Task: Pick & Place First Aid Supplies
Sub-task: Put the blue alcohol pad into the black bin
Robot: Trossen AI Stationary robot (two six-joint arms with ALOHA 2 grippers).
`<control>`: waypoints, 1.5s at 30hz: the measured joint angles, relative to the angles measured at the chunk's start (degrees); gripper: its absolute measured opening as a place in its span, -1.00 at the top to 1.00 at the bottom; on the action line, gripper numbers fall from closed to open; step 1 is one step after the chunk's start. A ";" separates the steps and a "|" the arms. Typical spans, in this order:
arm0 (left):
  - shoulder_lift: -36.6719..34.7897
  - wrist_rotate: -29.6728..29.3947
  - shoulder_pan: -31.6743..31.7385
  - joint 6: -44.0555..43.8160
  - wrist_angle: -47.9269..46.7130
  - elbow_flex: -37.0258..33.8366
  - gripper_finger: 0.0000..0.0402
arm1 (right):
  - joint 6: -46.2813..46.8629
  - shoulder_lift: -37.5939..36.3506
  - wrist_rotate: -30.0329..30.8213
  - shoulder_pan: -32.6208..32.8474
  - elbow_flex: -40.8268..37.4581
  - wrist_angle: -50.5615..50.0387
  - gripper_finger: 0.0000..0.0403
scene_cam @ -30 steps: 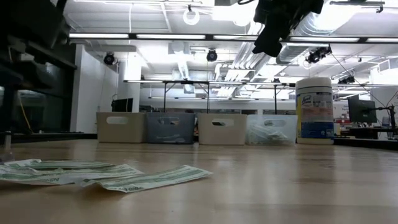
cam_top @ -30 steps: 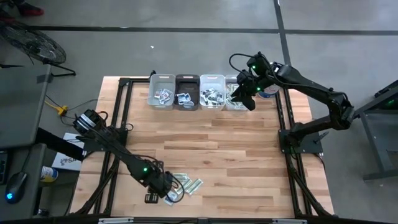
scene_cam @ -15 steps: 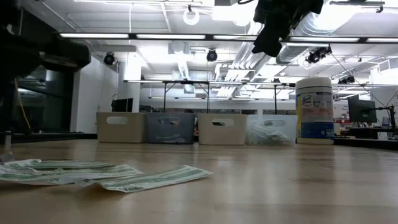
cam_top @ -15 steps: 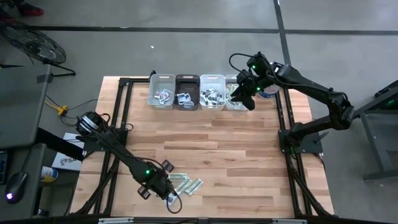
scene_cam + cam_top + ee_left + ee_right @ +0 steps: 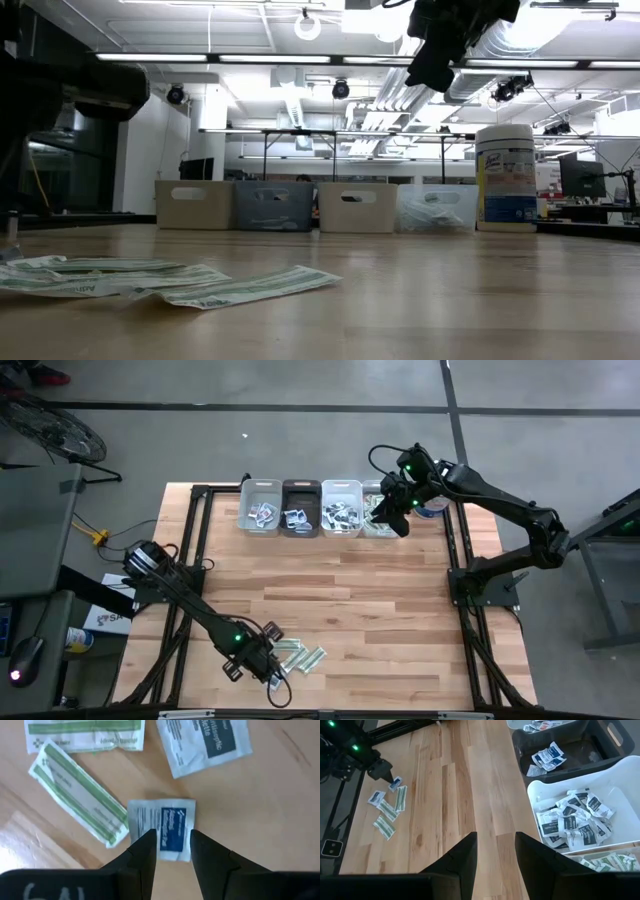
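Near edge of the worktop (image 5: 400, 610): our left tool (image 5: 171, 845) hovers over a squarish white packet with a dark-blue mark (image 5: 167, 826), fingers still parted. We'd expect it to be feather-light, thin and floppy, so an edge pinch looks right, though it may flutter or slip. More packets (image 5: 302, 654) lie flat just beside it, some green-striped strips (image 5: 80, 795). Far side: right tool (image 5: 494, 857) hangs above the bins (image 5: 340, 505), fingers parted, holding nothing.
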 joint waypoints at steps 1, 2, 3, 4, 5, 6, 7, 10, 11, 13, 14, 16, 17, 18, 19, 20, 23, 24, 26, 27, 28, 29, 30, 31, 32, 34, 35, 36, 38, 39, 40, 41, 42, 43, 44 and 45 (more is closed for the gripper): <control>0.41 0.04 0.00 0.32 0.40 0.00 0.43 | 0.02 0.00 0.02 0.00 0.00 0.03 0.37; 0.89 0.02 0.00 0.47 0.61 0.00 0.43 | 0.02 0.00 0.04 0.00 0.00 0.13 0.37; 1.49 -0.04 0.00 0.82 0.41 -0.02 0.43 | 0.04 0.00 0.06 0.00 0.00 0.30 0.37; 2.09 0.03 0.00 0.97 0.51 -0.02 0.43 | 0.06 0.00 0.06 0.00 0.00 0.41 0.37; 2.74 0.49 0.06 0.98 0.97 -0.02 0.43 | 0.06 0.00 0.06 0.00 0.00 0.44 0.37; 3.28 1.17 0.08 0.99 1.08 0.02 0.43 | 0.06 0.00 0.07 0.00 0.00 0.44 0.37; 3.67 1.59 0.07 0.96 1.24 0.10 0.43 | 0.09 0.00 0.08 0.00 0.00 0.44 0.37; 4.73 2.00 0.07 1.00 1.38 0.26 0.43 | 0.15 0.00 0.13 0.00 0.00 0.57 0.37; 4.78 2.08 0.07 1.05 1.42 0.24 0.43 | 0.15 0.00 0.13 0.00 0.00 0.61 0.37; 4.82 2.14 0.07 1.07 1.50 0.20 0.43 | 0.23 0.00 0.15 0.00 0.00 0.74 0.37; 4.86 2.10 0.07 1.07 1.59 0.18 0.43 | 0.24 0.00 0.19 0.00 0.00 0.79 0.37; 4.90 1.89 0.07 1.10 1.82 0.12 0.43 | 0.21 0.00 0.21 0.00 0.00 0.81 0.37; 4.91 1.90 0.07 1.10 2.24 -0.11 0.43 | 0.21 0.00 0.25 0.00 0.00 0.81 0.37; 4.91 2.06 0.07 0.98 3.43 -0.64 0.43 | 0.19 0.00 0.26 0.00 0.00 0.81 0.37; 4.88 2.60 0.07 0.79 4.82 -1.19 0.43 | 0.19 0.00 0.26 0.00 0.00 0.83 0.37; 4.86 3.17 0.07 0.42 6.57 -1.98 0.43 | 0.19 0.00 0.26 0.00 0.00 0.83 0.37; 4.82 4.12 0.07 -1.02 10.70 -4.08 0.43 | 0.17 0.00 0.26 0.00 0.00 0.85 0.37; 4.82 4.15 0.07 -1.39 11.52 -4.62 0.43 | 0.14 0.00 0.26 0.00 0.00 0.85 0.37; 4.78 3.98 0.07 -2.01 11.94 -5.14 0.43 | 0.07 0.00 0.26 0.00 0.00 0.85 0.37; 4.78 3.73 0.07 -2.03 11.94 -5.26 0.43 | 0.04 0.00 0.26 0.00 0.00 0.85 0.37; 4.78 3.26 0.06 -2.02 11.93 -5.31 0.43 | 0.03 0.00 0.26 0.00 0.00 0.85 0.37; 4.78 2.94 0.04 -2.04 11.92 -5.33 0.43 | 0.03 0.00 0.26 0.00 0.00 0.85 0.37; 4.78 2.80 0.04 -2.04 11.88 -5.33 0.43 | 0.03 0.00 0.26 0.00 0.00 0.85 0.37; 4.78 2.69 0.04 -2.00 11.84 -5.34 0.43 | 0.02 0.00 0.26 0.00 0.00 0.85 0.37; 4.78 2.67 0.04 -1.91 11.84 -5.37 0.43 | 0.02 0.00 0.26 0.00 0.00 0.85 0.37; 4.78 2.64 0.04 -1.86 11.82 -5.38 0.43 | -0.01 0.00 0.26 0.00 0.00 0.85 0.37; 4.78 2.54 0.04 -1.89 11.80 -5.39 0.43 | -0.14 0.00 0.26 0.00 0.00 0.85 0.37; 4.78 2.42 0.02 -1.97 11.80 -5.41 0.43 | -0.24 0.00 0.26 0.00 0.00 0.85 0.37; 4.78 2.10 0.02 -2.05 11.77 -5.42 0.47 | -0.36 0.00 0.26 0.00 0.00 0.85 0.37; 4.78 1.97 0.02 -2.06 11.80 -5.42 0.50 | -0.40 0.00 0.24 0.00 0.00 0.85 0.37; 4.78 1.88 0.02 -2.07 11.86 -5.42 0.53 | -0.42 0.00 0.26 0.00 0.00 0.85 0.37; 4.78 1.86 0.02 -2.06 12.02 -5.42 0.58 | -0.42 0.00 0.24 0.00 0.00 0.85 0.37; 4.78 1.81 0.02 -2.06 12.29 -5.46 0.62 | -0.42 0.00 0.24 0.00 0.00 0.85 0.37; 4.78 1.67 0.02 -2.08 12.74 -5.52 0.67 | -0.42 0.00 0.24 0.00 0.00 0.85 0.37; 4.80 1.58 0.02 -2.08 13.25 -5.55 0.71 | -0.42 0.00 0.24 0.00 0.00 0.85 0.37; 4.84 1.51 0.02 -2.08 13.70 -5.57 0.76 | -0.42 0.00 0.24 0.00 0.00 0.85 0.37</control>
